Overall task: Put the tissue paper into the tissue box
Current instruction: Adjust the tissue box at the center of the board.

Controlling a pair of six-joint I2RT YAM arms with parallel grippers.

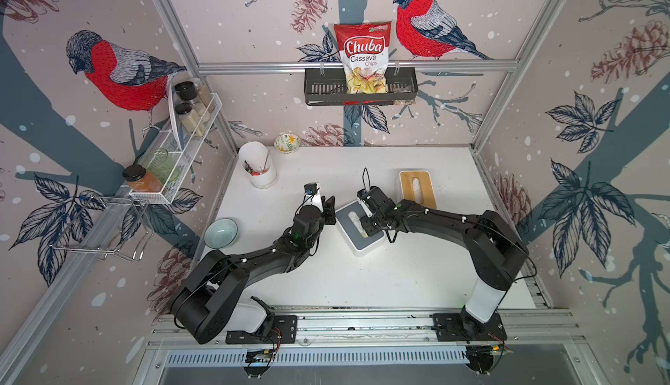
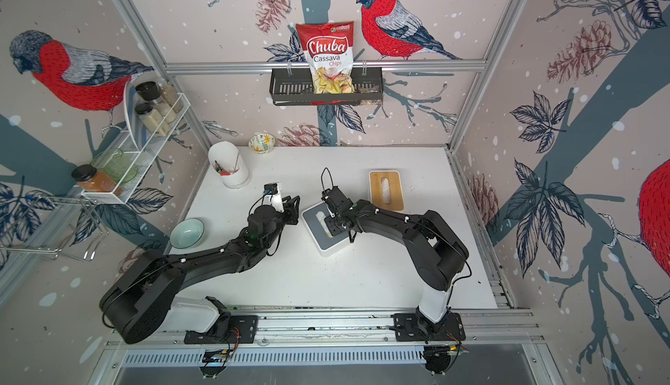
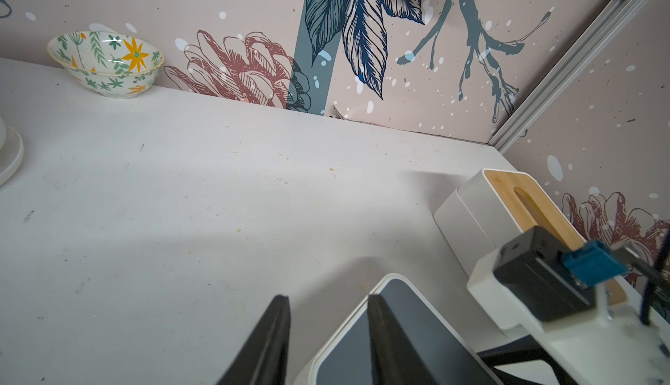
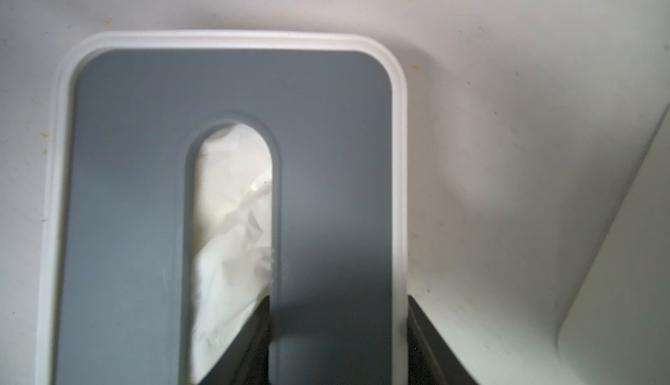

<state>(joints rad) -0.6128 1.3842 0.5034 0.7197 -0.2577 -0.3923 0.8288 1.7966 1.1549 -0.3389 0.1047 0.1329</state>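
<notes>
The tissue paper (image 4: 232, 242) lies crumpled inside the tissue box (image 4: 232, 37), showing through the slot of its grey lid (image 4: 326, 129), right against the inner finger of the right gripper (image 4: 337, 307). That finger dips into the slot and the other sits outside the rim, jaws apart astride the lid; whether they pinch it I cannot tell. The left gripper (image 3: 327, 300) stands at the box's opposite corner, jaws apart and empty. A wooden-lidded box (image 1: 417, 188) sits just past the right gripper's outer finger.
</notes>
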